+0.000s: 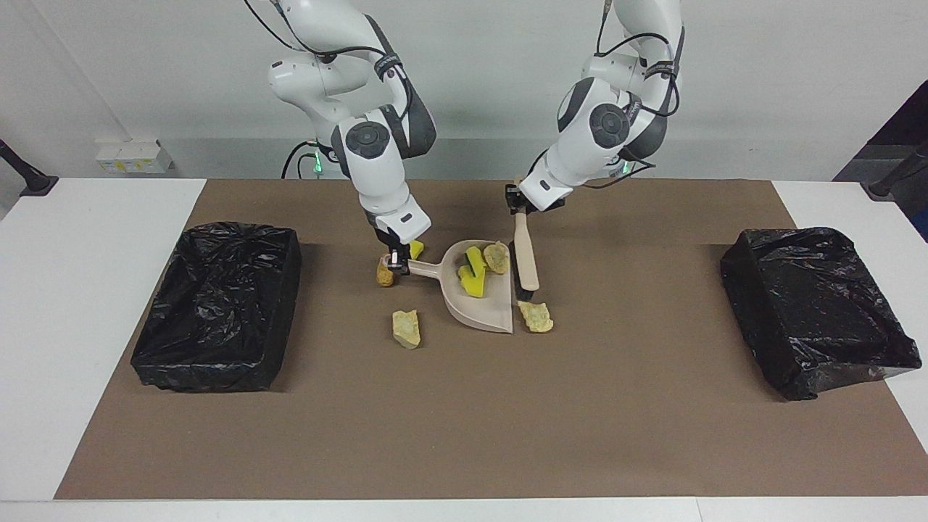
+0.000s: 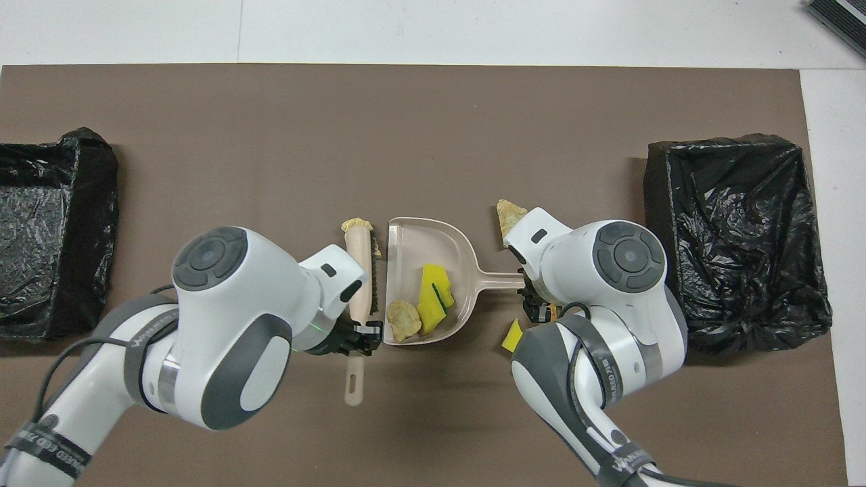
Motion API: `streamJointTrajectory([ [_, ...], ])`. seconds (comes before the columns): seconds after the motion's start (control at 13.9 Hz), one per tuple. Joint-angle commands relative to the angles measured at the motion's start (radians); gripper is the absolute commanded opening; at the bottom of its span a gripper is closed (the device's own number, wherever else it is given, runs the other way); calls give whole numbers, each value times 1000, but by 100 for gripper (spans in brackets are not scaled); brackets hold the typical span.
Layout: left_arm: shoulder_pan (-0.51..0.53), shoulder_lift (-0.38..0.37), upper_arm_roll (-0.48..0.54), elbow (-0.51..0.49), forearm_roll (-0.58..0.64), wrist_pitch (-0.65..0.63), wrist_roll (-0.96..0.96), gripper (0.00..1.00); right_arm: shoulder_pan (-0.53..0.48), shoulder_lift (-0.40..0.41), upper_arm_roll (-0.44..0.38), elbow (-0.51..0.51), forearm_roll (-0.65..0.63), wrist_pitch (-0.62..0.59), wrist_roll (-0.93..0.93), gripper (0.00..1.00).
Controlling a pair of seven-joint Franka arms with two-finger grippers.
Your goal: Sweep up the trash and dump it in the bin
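Two black-lined bins are sitting at either end of the brown mat, one (image 1: 217,304) at the right arm's end and one (image 1: 815,308) at the left arm's, and nothing can be seen inside either. Between them the dustpan (image 1: 480,301) is lying flat, the right gripper (image 1: 395,259) pinching its handle tight. The left gripper (image 1: 519,206) is clamped on the brush (image 1: 525,255), whose bristles are standing just beside the pan's open edge.

So the job is looking under halfway: the trash (image 1: 479,270) in the pan counts a yellow chunk or two and one tan lump, while a tan piece (image 1: 535,316) by the pan's lip, another (image 1: 406,328) farther out, a brown lump (image 1: 384,274) and a yellow bit (image 1: 415,249) by the handle are waiting (dumping is not yet begun).

From overhead the arms are covering part of the right gripper and the brown lump.
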Motion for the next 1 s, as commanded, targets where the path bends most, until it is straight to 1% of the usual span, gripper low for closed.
streamJointTrajectory([
  [0.0,75,40,-2,35,85,-30,59,0,-15,54,10,63,36,25,-29,0],
  [0.07,98,61,-2,37,113,-27,110,0,-15,71,10,81,42,25,-6,0],
  [0.14,98,80,-2,30,124,-14,145,0,-15,85,10,99,46,25,14,0],
  [0.29,84,121,-4,25,124,17,171,0,-4,117,10,120,48,36,21,0],
  [0.36,68,135,-6,2,124,47,188,0,3,122,10,118,48,39,50,0],
  [0.43,43,129,-9,-15,122,57,204,0,5,121,10,116,46,39,55,0],
  [0.65,-57,123,-12,0,80,48,195,0,3,119,10,113,46,37,52,0],
  [0.79,-61,131,-9,19,58,45,193,0,3,121,10,113,45,37,46,0],
  [0.93,-28,128,-4,10,59,36,199,0,0,119,10,113,48,28,17,0],
])
